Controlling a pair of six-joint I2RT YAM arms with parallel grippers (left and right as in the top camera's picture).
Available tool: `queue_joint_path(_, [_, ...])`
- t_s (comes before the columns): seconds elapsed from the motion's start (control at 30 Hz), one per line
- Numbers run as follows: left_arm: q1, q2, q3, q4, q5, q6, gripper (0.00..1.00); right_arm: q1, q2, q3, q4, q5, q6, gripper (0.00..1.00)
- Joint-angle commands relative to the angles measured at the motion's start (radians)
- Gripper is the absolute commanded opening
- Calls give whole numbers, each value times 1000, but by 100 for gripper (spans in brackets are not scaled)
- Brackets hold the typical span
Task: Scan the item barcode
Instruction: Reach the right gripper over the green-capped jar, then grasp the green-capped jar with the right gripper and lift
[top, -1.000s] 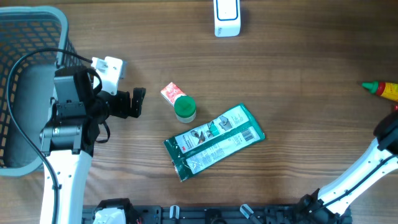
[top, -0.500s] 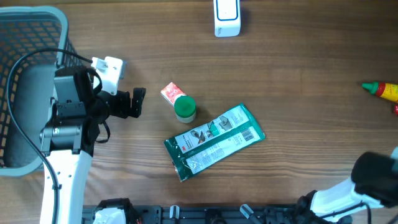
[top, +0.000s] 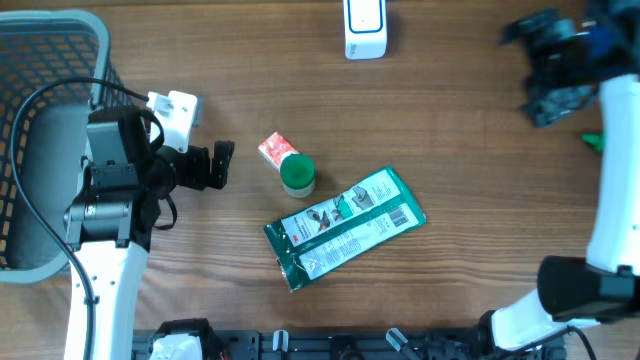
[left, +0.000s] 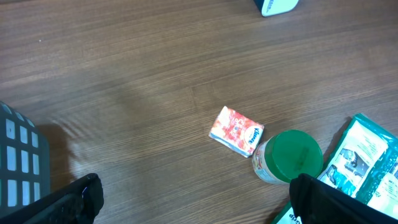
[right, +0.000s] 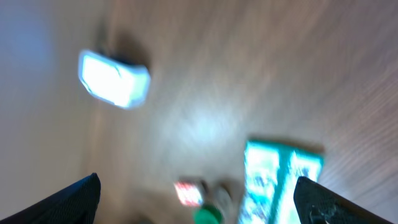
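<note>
Packet (top: 345, 228) lies whole overhead; left wrist view shows only its end.

- Overhead: soft, even light falls on the table (top: 450, 200); objects are crisp with short, faint shadows.
- At upper right, the top end of the right arm (top: 615, 170) is smeared.
- Left wrist: sharp, with a dim shadow beside the basket (left: 18, 162) at lower left.
- Right wrist: heavily blurred throughout; the white box (right: 113, 79) at upper left glares, overexposed.

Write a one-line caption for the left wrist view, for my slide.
Open left end effector over the wooden table, framing a red tissue pack, a green-lidded jar and part of a green packet.
</note>
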Motion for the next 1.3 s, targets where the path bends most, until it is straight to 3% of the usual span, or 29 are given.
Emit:
queue_joint_path(0.0, [5,5,-6,2,19,-9,100,135,50,-68,-59,-47,204,100])
queue_joint_path(0.13, [5,5,-6,2,19,-9,100,270,84,-196,2,-112,490,100])
queue_joint_path(0.33, [5,5,-6,2,19,-9,100,429,151,-410,431,-354,595,100])
queue_joint_path(0.43, [5,5,-6,2,19,-9,100,486,198,-432,543,-398,652,100])
queue_joint_path(0.57, [5,5,-6,2,19,-9,100,544,254,-432,575,-394,743,100])
queue_joint_path(0.77, [5,5,-6,2,19,-9,100,611,315,-432,595,-427,752,100])
queue_joint_path(1.27, [5,5,-6,2,19,-9,100,639,370,-444,611,-217,809,100])
